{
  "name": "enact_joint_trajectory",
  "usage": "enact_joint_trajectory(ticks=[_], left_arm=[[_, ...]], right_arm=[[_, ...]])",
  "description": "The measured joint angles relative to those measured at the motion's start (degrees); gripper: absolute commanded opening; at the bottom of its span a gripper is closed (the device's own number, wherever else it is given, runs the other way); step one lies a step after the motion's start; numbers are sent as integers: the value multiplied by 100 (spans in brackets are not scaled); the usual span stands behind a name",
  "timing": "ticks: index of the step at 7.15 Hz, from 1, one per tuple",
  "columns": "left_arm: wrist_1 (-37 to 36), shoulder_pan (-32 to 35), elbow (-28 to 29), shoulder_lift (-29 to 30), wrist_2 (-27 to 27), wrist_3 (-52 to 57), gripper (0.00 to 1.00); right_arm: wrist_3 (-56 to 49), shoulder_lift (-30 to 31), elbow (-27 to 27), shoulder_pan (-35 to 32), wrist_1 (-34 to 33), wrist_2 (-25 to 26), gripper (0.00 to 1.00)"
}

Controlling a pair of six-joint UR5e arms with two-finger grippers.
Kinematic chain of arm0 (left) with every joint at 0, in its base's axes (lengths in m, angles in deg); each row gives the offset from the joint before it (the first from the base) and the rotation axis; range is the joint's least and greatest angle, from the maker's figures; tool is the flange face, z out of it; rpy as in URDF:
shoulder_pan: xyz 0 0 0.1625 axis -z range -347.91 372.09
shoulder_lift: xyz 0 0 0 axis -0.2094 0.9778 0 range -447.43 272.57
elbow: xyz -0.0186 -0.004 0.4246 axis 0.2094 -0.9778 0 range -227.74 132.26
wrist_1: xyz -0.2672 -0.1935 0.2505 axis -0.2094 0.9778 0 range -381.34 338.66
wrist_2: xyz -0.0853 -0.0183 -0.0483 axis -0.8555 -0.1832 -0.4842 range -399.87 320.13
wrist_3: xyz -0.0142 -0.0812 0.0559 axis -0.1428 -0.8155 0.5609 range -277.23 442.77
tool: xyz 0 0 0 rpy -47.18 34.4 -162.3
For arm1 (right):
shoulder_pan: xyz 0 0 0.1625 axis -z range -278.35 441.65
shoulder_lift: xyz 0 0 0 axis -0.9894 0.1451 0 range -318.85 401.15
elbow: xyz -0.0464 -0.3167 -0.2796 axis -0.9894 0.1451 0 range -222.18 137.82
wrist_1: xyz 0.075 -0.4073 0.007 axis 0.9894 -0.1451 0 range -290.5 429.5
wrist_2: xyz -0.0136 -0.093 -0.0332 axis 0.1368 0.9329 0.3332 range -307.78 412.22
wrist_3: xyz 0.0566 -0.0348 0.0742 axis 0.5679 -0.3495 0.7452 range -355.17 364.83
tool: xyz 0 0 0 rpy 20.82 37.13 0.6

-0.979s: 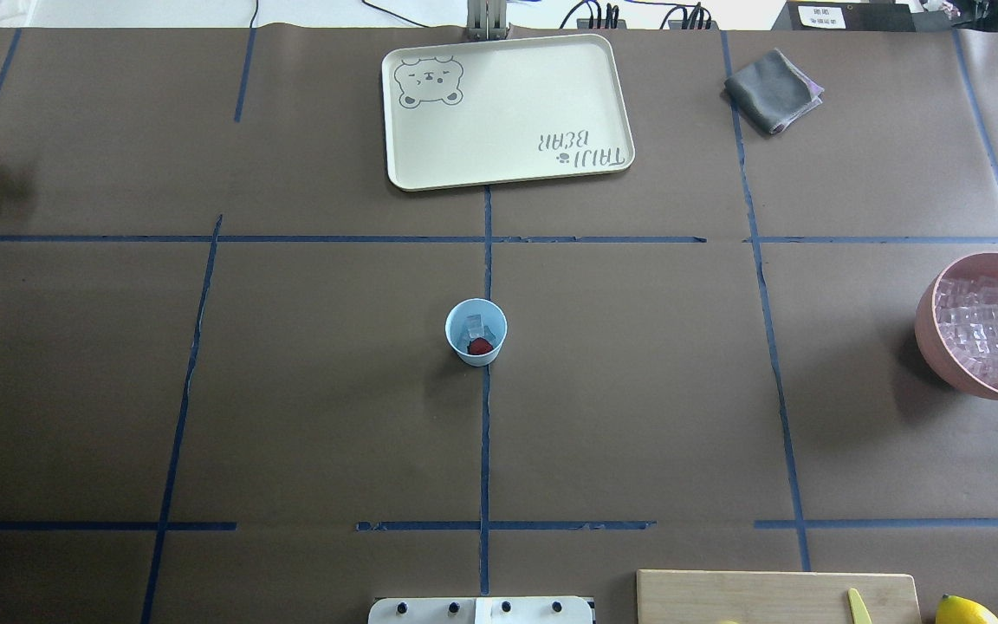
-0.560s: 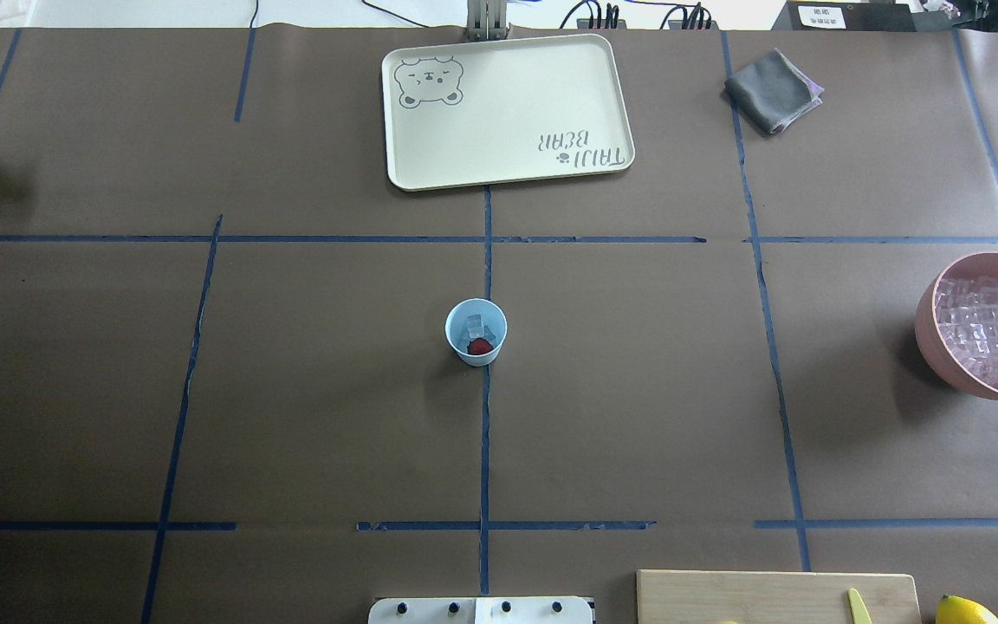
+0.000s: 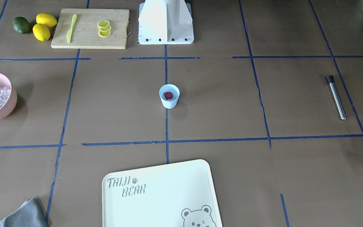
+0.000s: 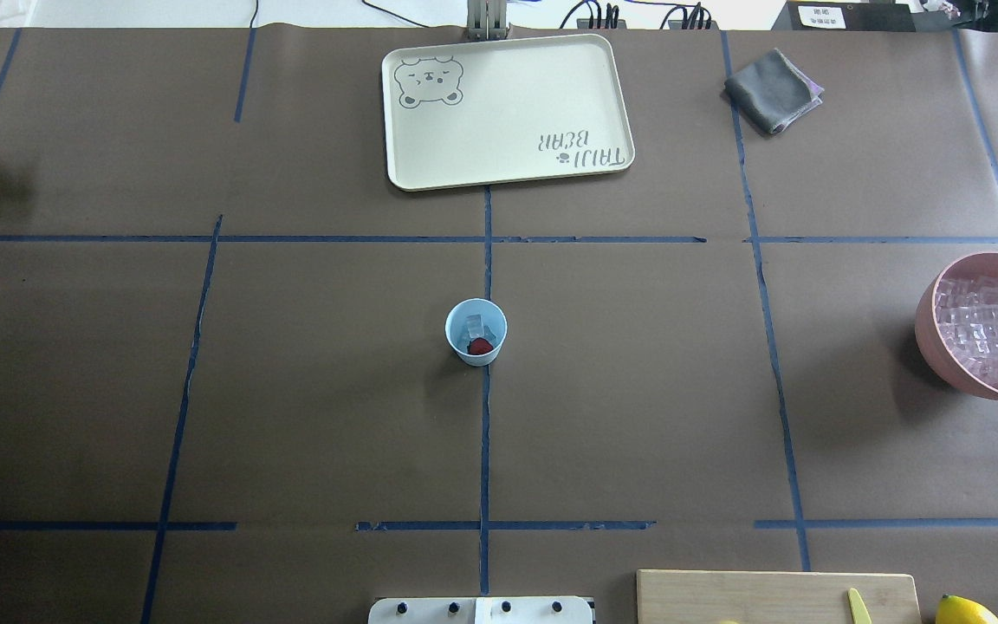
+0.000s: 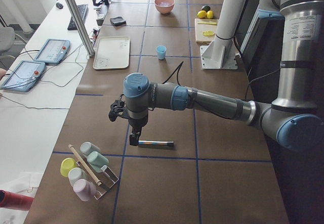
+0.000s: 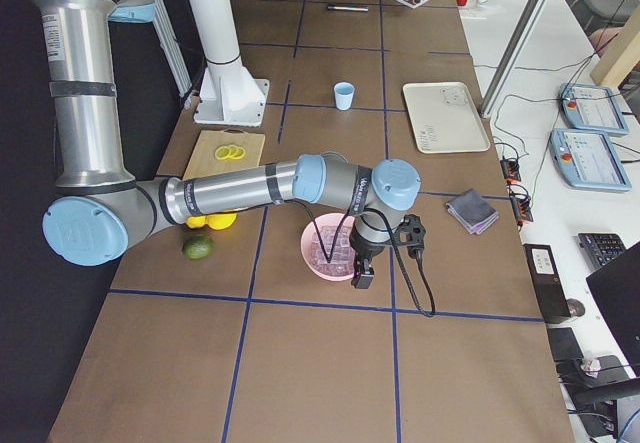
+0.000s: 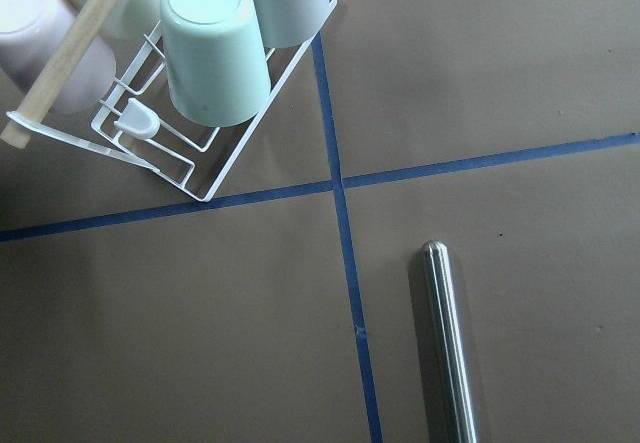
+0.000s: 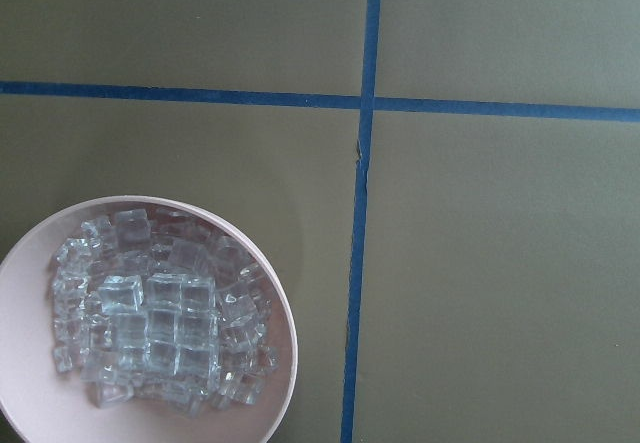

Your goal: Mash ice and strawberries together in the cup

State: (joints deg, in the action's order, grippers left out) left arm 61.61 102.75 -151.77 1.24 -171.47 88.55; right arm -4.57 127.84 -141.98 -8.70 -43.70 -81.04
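The cup [image 4: 476,332] stood upright at the middle of the table, on one of the blue tape lines where either arm could reach it. The strawberry [image 4: 481,346] and a few cubes of ice [image 4: 473,325] already lay inside, so by my judgement the filling was done and the mashing not yet begun. The steel muddler [image 3: 336,97] lay flat on the robot's left, well apart from the cup. The left gripper [image 5: 133,139] hung high near one end of it, most likely to take it up. The right gripper [image 6: 361,278] hung over the pink bowl [image 8: 285,308] of loose cubes. Whether either pair of fingers stood apart or together I could not tell (each showed only in a side view, and neither wrist camera caught its own fingertips). The overhead view showed ice beside the berry, where the front-facing one gave little but the red. The front-facing view showed the whole muddler, which was cut off at the edge overhead.
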Motion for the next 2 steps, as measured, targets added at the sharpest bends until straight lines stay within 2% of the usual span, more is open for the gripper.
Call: enact_joint_trajectory(ticks=[2], left_arm=[[-23,-82,-6,-1,-19,4,100]], right_arm=[[1,-3,-5,0,0,-6,100]])
